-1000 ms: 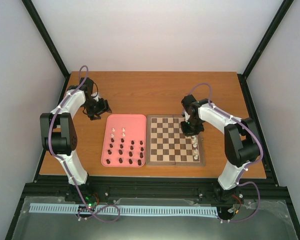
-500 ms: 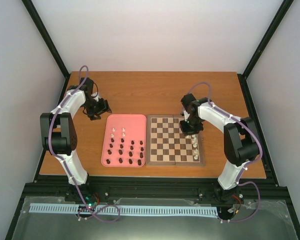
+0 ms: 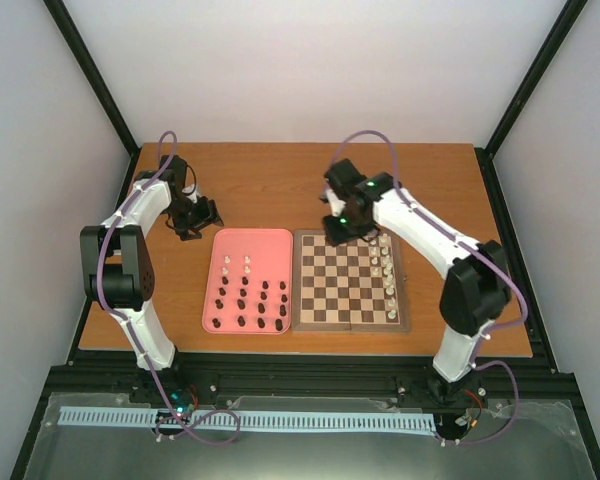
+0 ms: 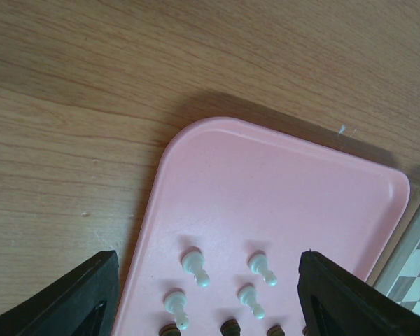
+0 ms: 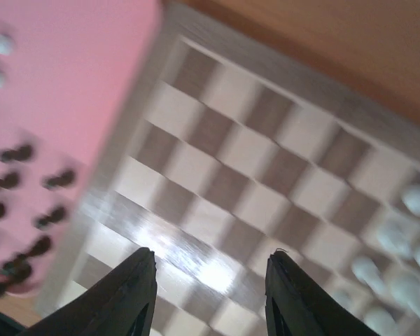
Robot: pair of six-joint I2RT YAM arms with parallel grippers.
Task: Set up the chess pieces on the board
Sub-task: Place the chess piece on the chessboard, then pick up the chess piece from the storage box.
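Hovering over board (image 3: 325,290) far-L corner — R end effector (image 5: 208,276) jaws apart.

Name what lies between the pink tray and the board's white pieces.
Bare chessboard squares, with the right gripper hovering over their far end; top external view.

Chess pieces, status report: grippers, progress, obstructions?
Left gripper open, near pink tray's corner. Right gripper open, empty, over board. Chess pieces: some white along board's right edge, rest on tray. No obstruction.

A pink rectangular plastic tray (image 3: 256,241) is lying flat on the brown wooden table (image 3: 280,180), white walls (image 3: 310,70) standing around.
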